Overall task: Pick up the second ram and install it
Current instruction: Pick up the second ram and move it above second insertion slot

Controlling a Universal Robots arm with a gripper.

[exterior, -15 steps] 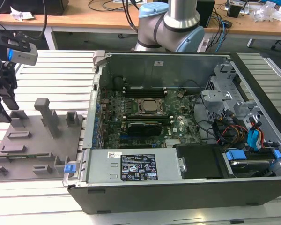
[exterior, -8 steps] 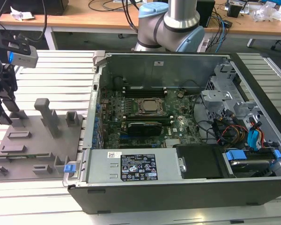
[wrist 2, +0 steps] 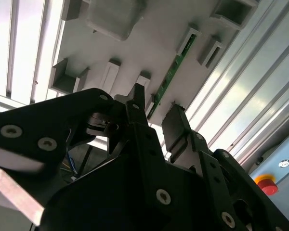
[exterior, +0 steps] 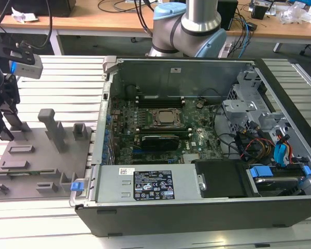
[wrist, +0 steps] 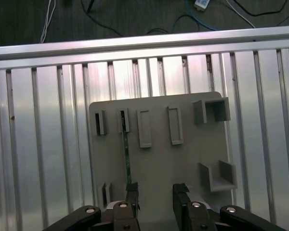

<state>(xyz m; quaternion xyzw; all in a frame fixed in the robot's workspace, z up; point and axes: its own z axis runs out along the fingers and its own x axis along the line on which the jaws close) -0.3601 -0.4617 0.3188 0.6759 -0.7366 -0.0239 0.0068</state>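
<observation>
The second ram (wrist: 126,156) is a thin green stick standing on edge in a slot of the grey tray (wrist: 154,163), and it also shows in the second wrist view (wrist 2: 169,79). My gripper (wrist: 156,195) hangs open just above the tray's near end, with nothing between its black fingers (wrist: 131,193). One finger sits almost in line with the stick's end, and the other stands off to the side over bare tray. In the exterior view the gripper (exterior: 4,127) is at the far left, over the tray (exterior: 67,155).
An open computer case (exterior: 197,207) lies to the exterior view's right of the tray, with the motherboard (exterior: 160,129) and its black slots inside. Upright grey blocks (exterior: 52,127) rise from the tray. The table is ribbed aluminium (wrist: 38,144). A red button (wrist 2: 265,183) sits nearby.
</observation>
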